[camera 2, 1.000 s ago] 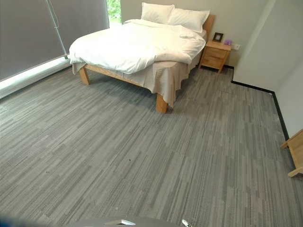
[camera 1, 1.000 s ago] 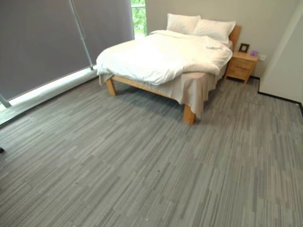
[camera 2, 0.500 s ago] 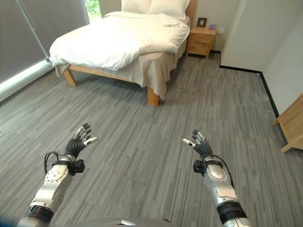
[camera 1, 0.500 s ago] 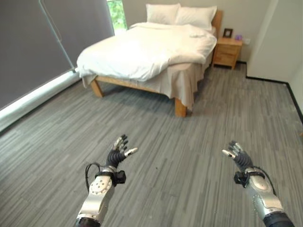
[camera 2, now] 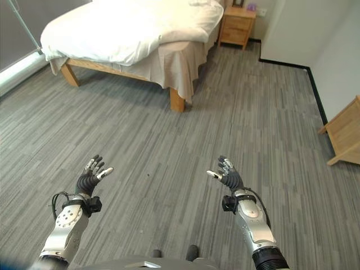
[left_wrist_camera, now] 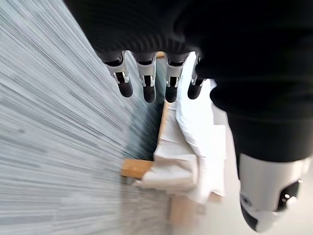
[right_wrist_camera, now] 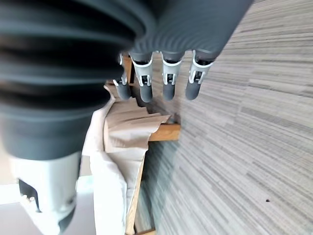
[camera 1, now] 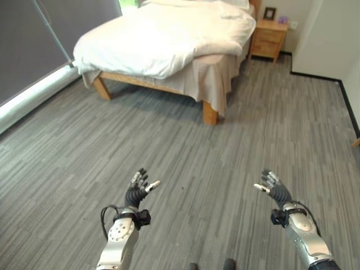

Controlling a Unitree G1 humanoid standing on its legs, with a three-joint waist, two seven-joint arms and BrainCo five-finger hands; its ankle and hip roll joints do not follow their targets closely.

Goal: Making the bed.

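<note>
At about ten o'clock a grey window blind hangs above the grey floor. Towards eleven stands the bed, its white duvet rumpled and hanging off the near corner over a beige sheet, with a wooden leg showing below. At one o'clock a bedside cabinet sits by the wall. Low in view, the left robot hand at seven o'clock and the right robot hand at five are both raised with fingers spread, released and holding nothing, well apart from the bed. This looks like the approach step. Next, the robot needs to close on the bed and reach for the duvet's hanging edge.
</note>
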